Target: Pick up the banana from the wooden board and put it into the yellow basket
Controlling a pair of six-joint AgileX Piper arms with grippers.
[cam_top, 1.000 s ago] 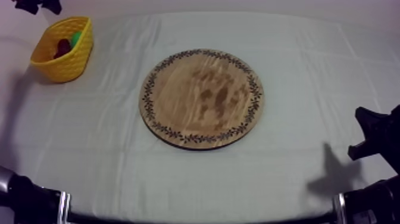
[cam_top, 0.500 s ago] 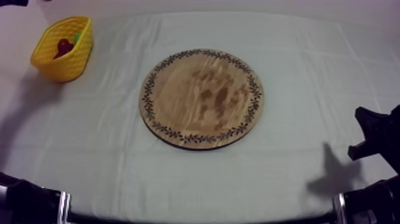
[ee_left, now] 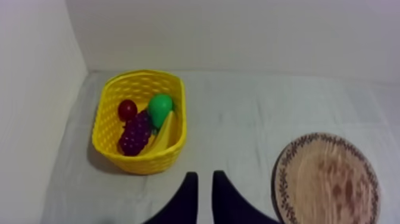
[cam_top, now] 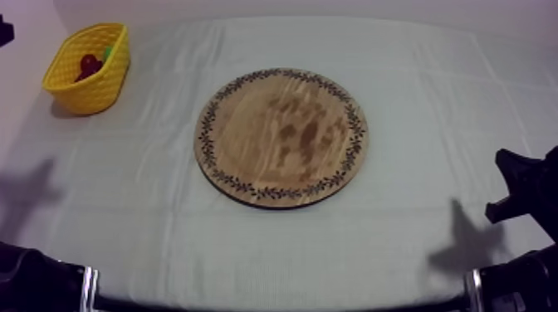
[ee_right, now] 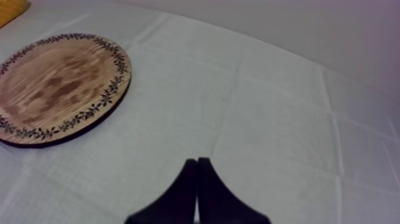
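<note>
Four toy fruits lie inside the yellow basket (ee_left: 149,162): the banana (ee_left: 165,132), a green pear (ee_left: 159,109), a bunch of grapes (ee_left: 136,134) and a small red fruit (ee_left: 127,109). The banana rests along the basket wall that faces the wooden board (cam_top: 281,137). The pear touches the banana's far end. The grapes lie just beside the banana, on the side away from the board. The small red fruit sits beside the pear, farther from the board than the pear.

The basket stands on the grey-white cloth (cam_top: 432,75), well apart from the board, beyond the board's far left side in the top view. The board lies flat near the middle of the cloth, and its patterned rim shows whole all round.

The left gripper (ee_left: 202,174) hangs over bare cloth on the basket's side of the board, clear of the board's rim. Its fingers stand slightly apart with only cloth visible between them, and they grip nothing.

The right gripper (ee_right: 197,159) sits over bare cloth on the side of the board opposite the basket, apart from the rim. Its fingers lie pressed together as a narrow wedge and hold nothing.
</note>
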